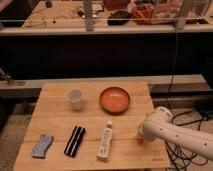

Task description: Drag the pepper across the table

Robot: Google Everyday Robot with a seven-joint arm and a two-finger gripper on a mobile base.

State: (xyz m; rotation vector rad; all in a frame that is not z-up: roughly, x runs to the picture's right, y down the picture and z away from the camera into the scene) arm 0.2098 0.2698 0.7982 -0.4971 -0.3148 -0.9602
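Observation:
Only a small orange-red bit of the pepper [140, 141] shows, near the right edge of the light wooden table [55, 117]. The rest of it is hidden under the end of my white arm. My gripper [143, 135] points down at that spot from the right, mostly covered by the arm's bulky wrist. It is shut, but whether it grips the pepper or only presses on it is hidden.
An orange bowl [114, 99] and a white cup [75, 98] stand at the back of the table. Along the front lie a white tube [105, 141], a black flat object [74, 140] and a blue-grey object [42, 145]. A dark counter rises behind the table.

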